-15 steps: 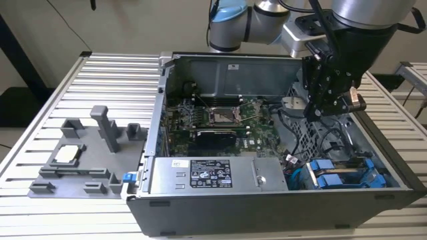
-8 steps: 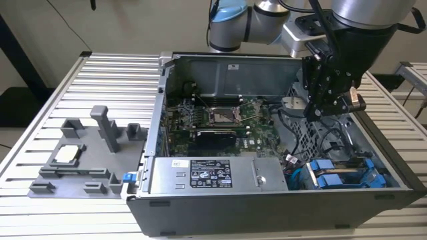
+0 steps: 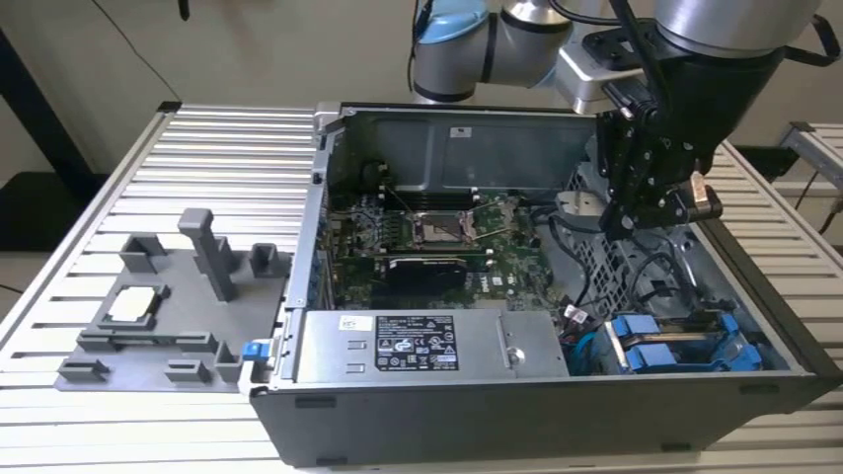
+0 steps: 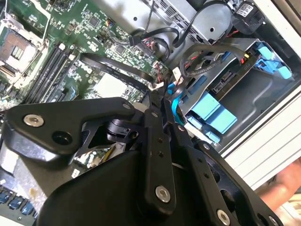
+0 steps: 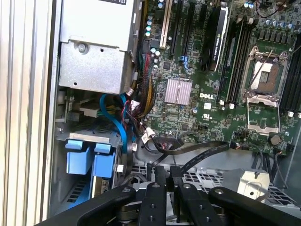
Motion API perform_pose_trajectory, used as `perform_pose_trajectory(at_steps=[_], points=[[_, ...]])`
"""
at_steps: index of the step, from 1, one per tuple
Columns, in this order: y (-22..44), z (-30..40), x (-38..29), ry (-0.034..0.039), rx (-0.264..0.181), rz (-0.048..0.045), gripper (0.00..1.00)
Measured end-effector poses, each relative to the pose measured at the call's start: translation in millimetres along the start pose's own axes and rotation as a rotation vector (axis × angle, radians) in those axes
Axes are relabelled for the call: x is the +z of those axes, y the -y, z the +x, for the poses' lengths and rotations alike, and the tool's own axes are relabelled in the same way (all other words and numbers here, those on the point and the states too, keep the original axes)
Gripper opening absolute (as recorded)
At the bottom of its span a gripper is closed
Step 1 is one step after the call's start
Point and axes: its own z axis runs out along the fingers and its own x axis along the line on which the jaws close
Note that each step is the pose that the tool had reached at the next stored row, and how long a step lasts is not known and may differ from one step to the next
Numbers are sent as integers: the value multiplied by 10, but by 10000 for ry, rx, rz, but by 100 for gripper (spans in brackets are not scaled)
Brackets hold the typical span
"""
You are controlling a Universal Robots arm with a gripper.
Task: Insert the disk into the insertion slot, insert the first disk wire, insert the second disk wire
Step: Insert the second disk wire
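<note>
Blue plastic is marking the disk (image 3: 672,346): it is sitting in the drive cage at the case's front corner, well below the gripper (image 3: 630,225) and, in the exterior view, a little toward the right and nearer the camera. Its long axis is running across the cage, roughly level, with the blue carrier tabs facing the motherboard side. In the second wrist view the disk (image 4: 211,113) is lying just beyond the fingertips; in the first wrist view the tabs (image 5: 89,162) are lying off to one side of them.

The gripper is hanging over the black cables (image 3: 646,267) in the middle of the case, holding a black cable between its fingertips. In both wrist views its two fingers (image 5: 162,188) are standing pressed nearly together, with only a thin gap between.

Counting: one arm, one gripper, two blue tabs side by side in the cage, so possibly two framed drives, though I cannot separate them surely. One motherboard (image 3: 421,237) is lying beside the gripper, one power supply (image 3: 409,346) beside the cage, and one grey fixture (image 3: 172,306) is resting outside the case (image 3: 527,415).
</note>
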Motion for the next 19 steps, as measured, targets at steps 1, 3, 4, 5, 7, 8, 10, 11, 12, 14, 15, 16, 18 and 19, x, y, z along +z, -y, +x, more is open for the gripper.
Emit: perform_pose_trajectory(at_steps=[1,3,4,5,7,8,10,11,12,14,15,16,18,19], points=[[0,0,0,-1,0,0,16],[8,6,2,3,3,-28,16],[16,12,4,7,6,-59,16],[29,22,7,15,8,-115,16],[62,52,12,37,21,-287,16],[80,71,15,50,29,-383,16],[125,126,22,84,47,-628,16],[180,217,31,129,72,-954,16],[191,245,32,135,75,-1009,16],[203,302,36,140,77,-1037,16],[208,327,37,139,77,-1039,16],[213,355,39,140,78,-1040,16],[229,401,47,141,78,-1039,16],[242,419,53,141,77,-1039,16]])
